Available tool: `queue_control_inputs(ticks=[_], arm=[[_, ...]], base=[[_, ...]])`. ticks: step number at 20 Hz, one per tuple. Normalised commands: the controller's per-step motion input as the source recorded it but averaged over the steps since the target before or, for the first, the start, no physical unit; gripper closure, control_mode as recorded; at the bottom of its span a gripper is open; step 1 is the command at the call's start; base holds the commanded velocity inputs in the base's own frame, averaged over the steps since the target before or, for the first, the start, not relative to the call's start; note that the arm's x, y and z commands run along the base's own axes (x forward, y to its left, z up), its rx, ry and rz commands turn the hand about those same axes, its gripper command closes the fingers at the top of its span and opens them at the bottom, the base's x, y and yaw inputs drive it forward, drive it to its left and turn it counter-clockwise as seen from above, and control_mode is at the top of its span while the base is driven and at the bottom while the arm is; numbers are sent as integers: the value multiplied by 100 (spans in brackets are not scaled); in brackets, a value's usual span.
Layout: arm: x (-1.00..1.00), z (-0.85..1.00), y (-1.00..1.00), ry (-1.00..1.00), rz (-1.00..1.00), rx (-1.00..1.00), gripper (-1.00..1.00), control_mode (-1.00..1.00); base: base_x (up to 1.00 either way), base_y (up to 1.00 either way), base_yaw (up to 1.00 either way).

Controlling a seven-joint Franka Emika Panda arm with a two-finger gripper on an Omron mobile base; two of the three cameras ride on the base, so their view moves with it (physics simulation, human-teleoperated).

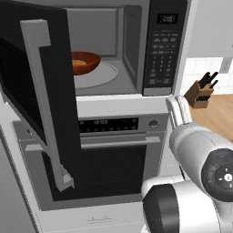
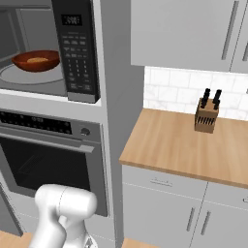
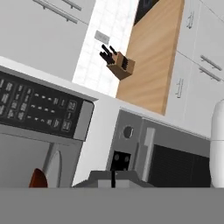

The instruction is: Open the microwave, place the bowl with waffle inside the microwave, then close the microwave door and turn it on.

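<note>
The bowl with waffle [image 1: 84, 62] is already inside the microwave [image 1: 132, 27], on the round glass turntable [image 1: 101, 75], a little to the left of its middle. In the right base view the bowl sits in the grey cavity, just left of the keypad panel [image 2: 76, 48]. So I judge that the first two steps are done, and the step in hand is to close the microwave door [image 1: 36, 91].

The door stands wide open toward the left, with its long grey bar handle [image 1: 43, 104] facing the room. The gripper [image 3: 113, 177] is outside the cavity, below the keypad and in front of the silver oven [image 1: 113, 150]. Its two finger tips are pressed together and pinch nothing.

The next move calls for bringing the arm to the left, behind the outer face of the open door, and pushing it around until it shuts. The closed fingers can serve as a pushing point. After that, a button on the keypad must be pressed. The knife block [image 2: 206, 115] on the wooden counter [image 2: 174, 145] is well apart and plays no role.
</note>
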Motion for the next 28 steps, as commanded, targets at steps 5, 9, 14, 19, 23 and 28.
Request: queue_control_inputs(ticks=[5, 9, 14, 19, 23, 28], arm=[[-94, -42, -6, -38, 18, 0, 100, -100], [-39, -60, 12, -22, 10, -7, 100, -100], [-9, -74, 21, -26, 6, -11, 100, -100], [0, -76, 36, -24, 1, -11, 100, -100], [-1, -71, 41, -27, 4, -10, 100, -100], [0, -71, 29, -40, 11, -10, 100, -100]], base=[[0, 0, 0], [0, 0, 0], [0, 0, 0], [0, 0, 0], [0, 0, 0], [0, 0, 0]])
